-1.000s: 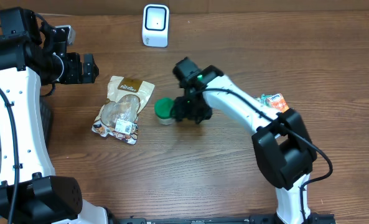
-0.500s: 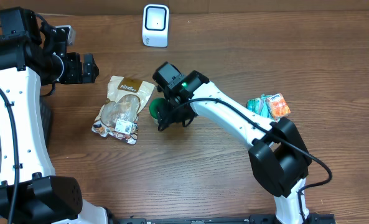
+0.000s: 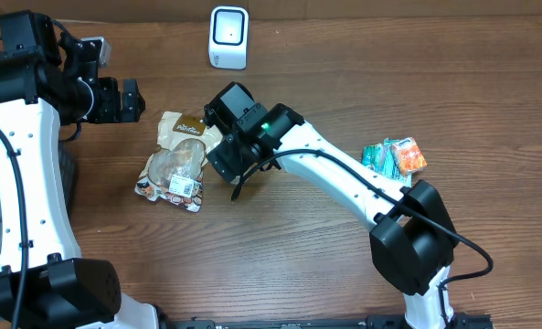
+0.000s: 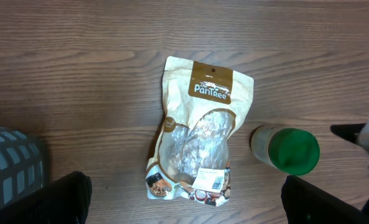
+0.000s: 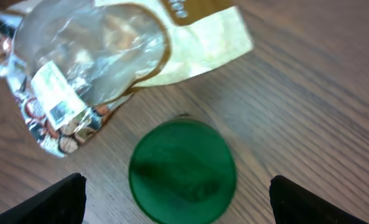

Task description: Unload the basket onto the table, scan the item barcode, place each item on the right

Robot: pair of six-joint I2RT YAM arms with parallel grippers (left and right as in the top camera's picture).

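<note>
One green-lidded jar [image 4: 288,151] beside pouch [image 4: 200,140]

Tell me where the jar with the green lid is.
In the left wrist view, the green-lidded jar stands on the wooden table at the right, close beside the PanTree snack bag.

My left arm [image 3: 15,183] stands left of the pouch [image 3: 181,160], with its gripper [image 3: 132,100] spread wide. My right arm [image 3: 344,178] stretches in from the pouch's right. Its gripper [image 3: 227,163] hangs at the pouch's right edge, fingers wide apart and empty.
</note>
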